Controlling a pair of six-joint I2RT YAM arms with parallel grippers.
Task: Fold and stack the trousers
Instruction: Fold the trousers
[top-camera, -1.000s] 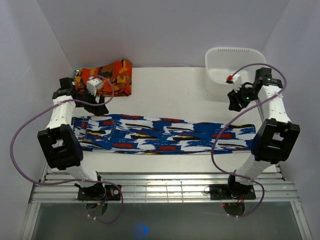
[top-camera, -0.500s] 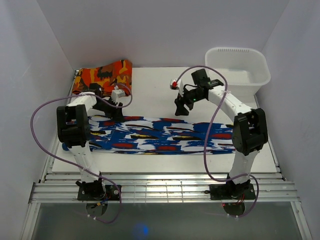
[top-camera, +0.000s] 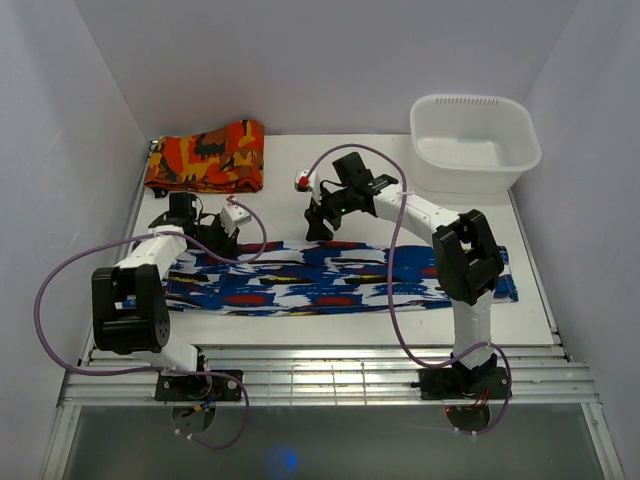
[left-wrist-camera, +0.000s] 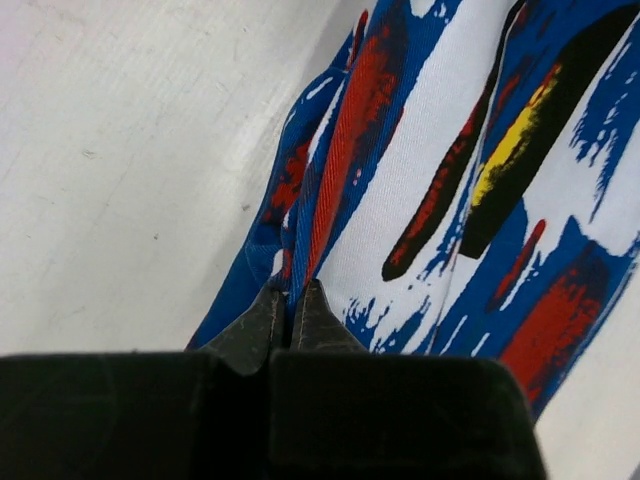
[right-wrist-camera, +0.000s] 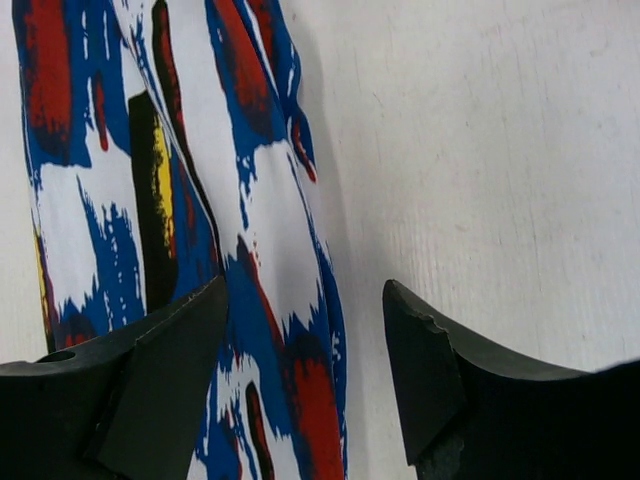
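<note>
Trousers (top-camera: 340, 280) lie flat across the table (top-camera: 330, 190) from 9 to 3 o'clock, our left gripper (left-wrist-camera: 290, 305) pinching their far edge, the right gripper (right-wrist-camera: 303, 300) spread astride that edge near 12; we reckon it should bite equally deep before both lift together.

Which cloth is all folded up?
The orange-and-black cloth in the far left corner; the blue-and-white trousers lie stretched out long.
</note>
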